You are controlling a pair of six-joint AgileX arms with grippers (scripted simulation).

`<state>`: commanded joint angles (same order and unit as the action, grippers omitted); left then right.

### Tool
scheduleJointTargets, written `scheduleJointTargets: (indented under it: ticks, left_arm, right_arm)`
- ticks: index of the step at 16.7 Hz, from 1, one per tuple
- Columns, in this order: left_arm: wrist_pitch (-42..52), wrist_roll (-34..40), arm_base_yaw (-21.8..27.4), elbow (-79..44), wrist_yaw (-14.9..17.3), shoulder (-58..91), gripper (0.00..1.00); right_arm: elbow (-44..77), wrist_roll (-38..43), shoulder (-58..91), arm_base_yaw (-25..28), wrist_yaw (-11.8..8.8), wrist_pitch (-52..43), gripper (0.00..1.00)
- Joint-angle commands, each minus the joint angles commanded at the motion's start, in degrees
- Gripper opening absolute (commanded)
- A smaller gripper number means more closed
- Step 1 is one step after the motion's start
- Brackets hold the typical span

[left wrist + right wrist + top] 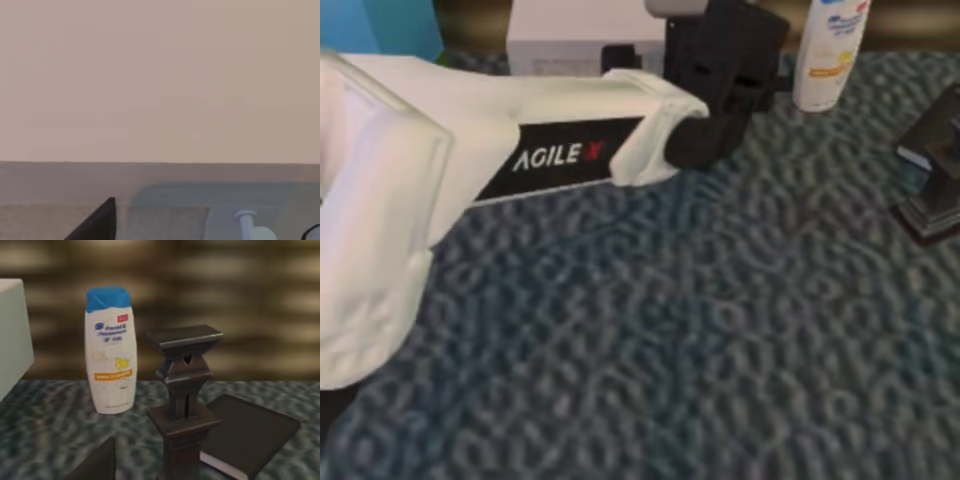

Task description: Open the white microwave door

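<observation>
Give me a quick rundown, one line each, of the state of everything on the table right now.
white microwave: at the table's far edge, front hidden behind the left arm; door state cannot be told.
shampoo bottle: upright, blue cap on, just right of the microwave.
left gripper: reached out to the microwave's front right.
dark stand: upright at the table's right, on a flat dark base.
right gripper: off at the right, only one fingertip showing.

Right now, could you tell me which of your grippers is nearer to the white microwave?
Left. The left gripper is up at the white microwave at the table's far edge. The right gripper is outside the top view; its wrist camera faces the shampoo bottle, with the microwave off to one side.
</observation>
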<state>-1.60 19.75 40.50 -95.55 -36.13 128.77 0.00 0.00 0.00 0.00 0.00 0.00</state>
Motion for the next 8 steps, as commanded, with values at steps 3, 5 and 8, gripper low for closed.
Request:
scheduleJointTargets:
  ticks: [3,5,8]
  left_arm:
    - [-0.46,-0.71,-1.10,-2.23,0.97,2.26,1.00]
    - [-0.46,-0.71,-1.10,-2.23,0.97,2.26,1.00]
    - [-0.46,-0.71,-1.10,-2.23,0.97,2.26,0.85]
  right_arm:
    - [0.00,0.00,0.00,0.00,0.00,0.00,1.00]
    - [0.00,0.00,0.00,0.00,0.00,0.00,1.00]
    - [0.00,0.00,0.00,0.00,0.00,0.00,1.00]
